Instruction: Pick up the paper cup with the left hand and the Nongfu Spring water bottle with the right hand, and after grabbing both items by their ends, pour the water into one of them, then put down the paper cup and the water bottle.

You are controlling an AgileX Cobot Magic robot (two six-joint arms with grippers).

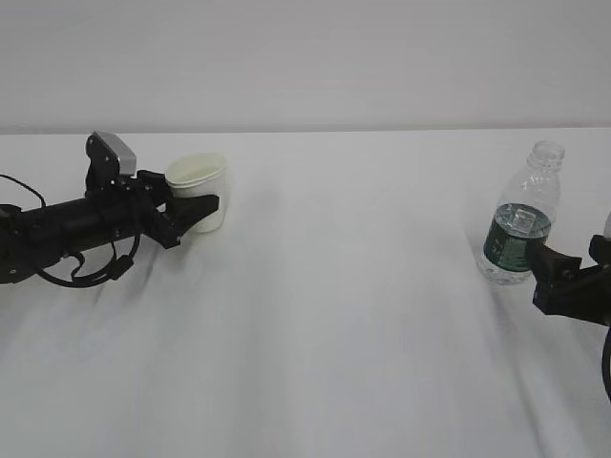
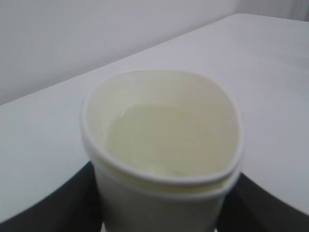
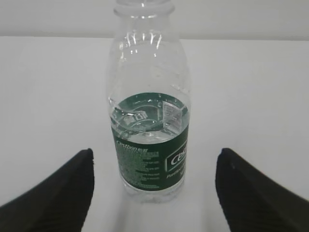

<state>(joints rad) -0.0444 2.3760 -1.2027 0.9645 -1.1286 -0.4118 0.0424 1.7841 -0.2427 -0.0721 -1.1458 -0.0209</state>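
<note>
Jaws on your left hand (image 1: pixel 196 212) gripped the paper cup (image 1: pixel 198 189); jaws on your right hand (image 1: pixel 563 272) stood wide apart around the water bottle (image 1: pixel 518 220).

You had the cup at about 10 o'clock on the white table (image 1: pixel 334 315), pinched so its rim (image 2: pixel 161 128) was squashed out of round, with the black fingers (image 2: pixel 53 205) pressed on both sides low down. Your bottle stood upright at about 3 o'clock, capless, water (image 3: pixel 149 121) reaching the top of the green label (image 3: pixel 152 162). Your right fingers (image 3: pixel 53 193) flanked it with clear gaps on either side, touching nothing.
</note>
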